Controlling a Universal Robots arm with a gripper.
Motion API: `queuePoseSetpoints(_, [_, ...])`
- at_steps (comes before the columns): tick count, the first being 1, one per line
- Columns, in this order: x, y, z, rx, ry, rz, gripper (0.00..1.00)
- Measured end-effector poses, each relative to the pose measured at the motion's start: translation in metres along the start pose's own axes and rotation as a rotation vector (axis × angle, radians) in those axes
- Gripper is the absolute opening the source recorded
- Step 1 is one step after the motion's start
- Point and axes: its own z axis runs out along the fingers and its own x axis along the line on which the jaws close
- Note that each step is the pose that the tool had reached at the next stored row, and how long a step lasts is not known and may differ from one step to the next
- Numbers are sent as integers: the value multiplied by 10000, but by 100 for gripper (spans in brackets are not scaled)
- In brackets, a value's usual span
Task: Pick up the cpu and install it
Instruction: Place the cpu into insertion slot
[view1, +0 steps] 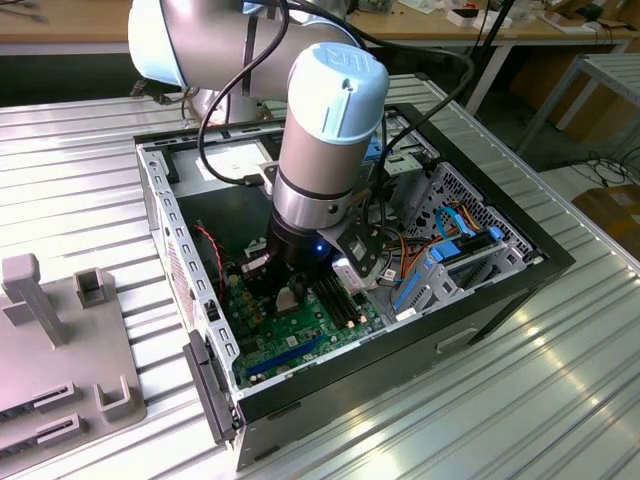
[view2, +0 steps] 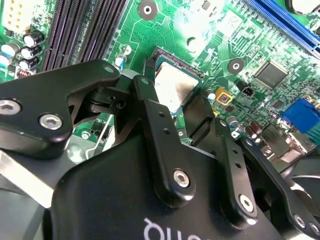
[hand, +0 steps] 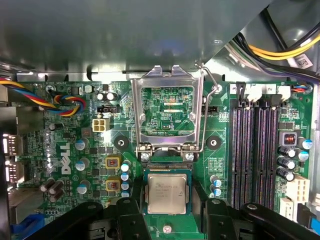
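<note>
The cpu (hand: 166, 194), a small square chip with a pale silver top, lies level at the black-framed socket on the green motherboard (hand: 70, 125). My gripper (hand: 167, 212) hangs straight over it. The two black fingers (view2: 150, 100) flank the cpu (view2: 172, 85) and press against its opposite edges, so the gripper is shut on it. I cannot tell whether the chip rests fully in the socket or sits just above it. The socket's metal load plate (hand: 167, 75) stands flipped open beside it. In the exterior view the gripper (view1: 290, 287) is deep inside the computer case.
The open black computer case (view1: 500, 290) lies on a ribbed metal table (view1: 80, 180). Black memory slots (hand: 255, 150) run beside the socket, and coloured cables (hand: 50, 97) and capacitors crowd the board. A grey fixture (view1: 60, 340) sits at the exterior view's left.
</note>
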Motion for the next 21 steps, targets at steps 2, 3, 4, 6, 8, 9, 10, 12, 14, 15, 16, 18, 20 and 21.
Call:
queuePoseSetpoints(2, [-1,-1,11,-8,0,-1,47])
queuePoseSetpoints(3, [-1,-1,14,-11,0,-14,47])
queuePoseSetpoints(4, [-1,-1,14,-11,0,-33,47])
queuePoseSetpoints(6, [-1,0,16,-13,-2,-84,47])
queuePoseSetpoints(8, [-1,0,16,-14,-4,-117,47])
queuePoseSetpoints(9, [-1,0,18,-15,-5,-117,47])
queuePoseSetpoints(10, [-1,0,20,-16,-5,-117,47])
queuePoseSetpoints(12, [-1,0,28,-15,-3,-117,47])
queuePoseSetpoints(14, [-1,0,34,-14,-2,-117,47])
queuePoseSetpoints(15, [-1,0,40,-16,-2,-116,47])
queuePoseSetpoints(16, [-1,0,45,-18,-3,-116,47])
queuePoseSetpoints(18, [-1,0,52,-25,-2,-116,47])
queuePoseSetpoints(20, [-1,1,53,-33,-4,-115,47])
queuePoseSetpoints(21, [-2,1,53,-36,-5,-116,47])
